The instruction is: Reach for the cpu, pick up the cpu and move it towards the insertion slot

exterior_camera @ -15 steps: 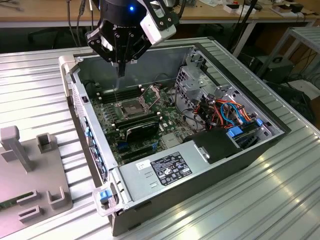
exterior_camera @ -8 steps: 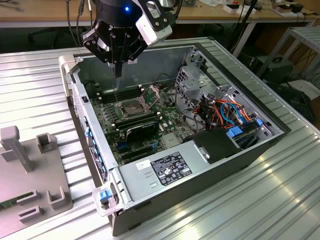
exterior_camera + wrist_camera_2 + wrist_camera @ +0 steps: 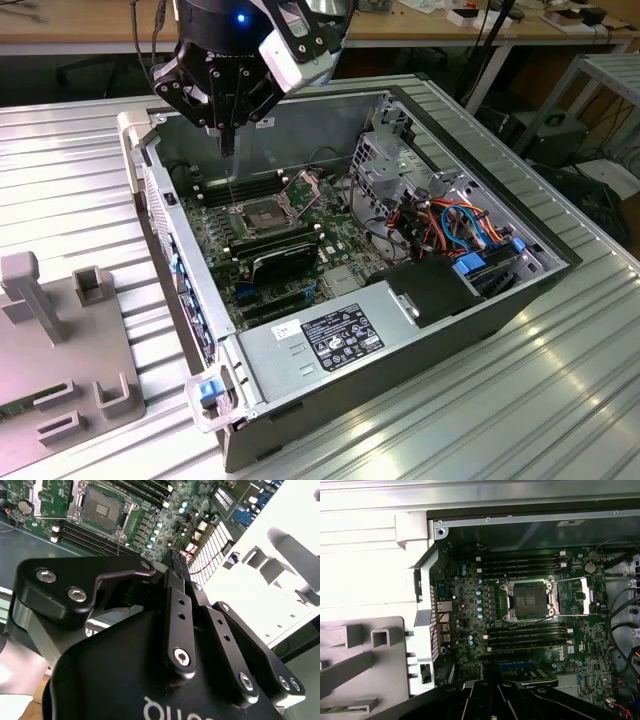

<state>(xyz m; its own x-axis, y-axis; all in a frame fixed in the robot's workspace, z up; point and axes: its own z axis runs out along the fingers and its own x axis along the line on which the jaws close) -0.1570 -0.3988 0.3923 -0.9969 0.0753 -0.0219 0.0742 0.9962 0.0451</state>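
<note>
My black gripper [image 3: 228, 148] hangs over the open computer case, a little above and toward the far wall from the insertion slot [image 3: 262, 215]. Its fingers [image 3: 172, 587] point down at the motherboard and sit pressed together, with nothing visible between them. The slot is a square socket with a shiny metal frame and dark centre, in both wrist views [image 3: 102, 507] [image 3: 530, 600]. Its thin metal bracket [image 3: 575, 597] is hinged open to one side. The cpu is out of view. The gripper's tips [image 3: 493, 685] show dark in the first wrist view.
Long dark memory slots [image 3: 525, 562] run on both sides of the socket. A black glossy card [image 3: 285, 258] lies nearer the camera. The case walls [image 3: 160, 230], drive cage with cables [image 3: 450, 225] and power supply [image 3: 330, 340] ring the board. A grey fixture [image 3: 60, 340] stands at the exterior view's left.
</note>
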